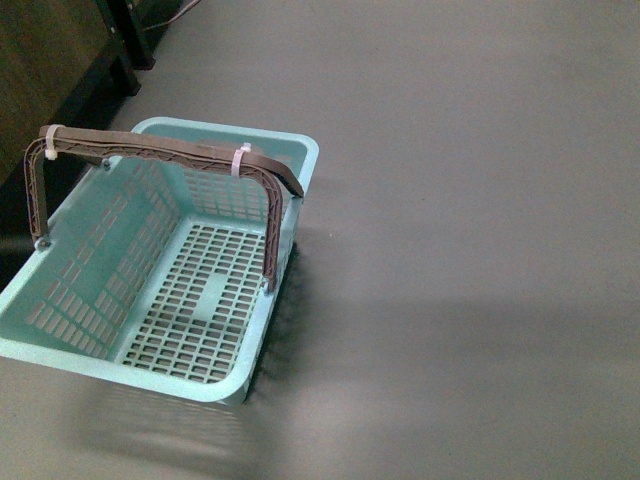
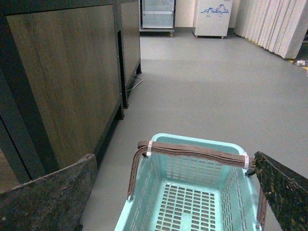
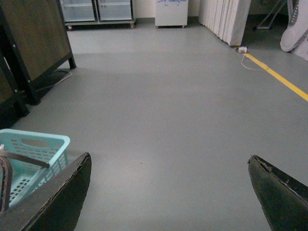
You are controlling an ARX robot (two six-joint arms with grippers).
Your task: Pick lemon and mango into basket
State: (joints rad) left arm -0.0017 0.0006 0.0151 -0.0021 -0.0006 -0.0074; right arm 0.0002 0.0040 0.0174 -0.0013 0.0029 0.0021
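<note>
The aqua basket [image 1: 60, 290] stands on the grey floor at the left of the front view, with nothing inside it and its brown handles [image 1: 170, 152] raised and bound with white zip ties. No lemon or mango shows in any view. My left gripper [image 2: 175, 163] hangs open above the basket [image 2: 192, 144], its dark fingers [image 2: 53, 192] wide apart. My right gripper [image 3: 168, 161] is open over bare floor, with the basket's corner [image 3: 33, 147] off to one side. Neither arm appears in the front view.
A dark wooden cabinet [image 2: 62, 72] on black legs stands beside the basket, with a cable at its foot. Glass-fronted fridges [image 3: 96, 9], a white chest [image 3: 171, 12] and curtains [image 3: 224, 19] line the far wall. A yellow floor line [image 3: 279, 77] runs at one side.
</note>
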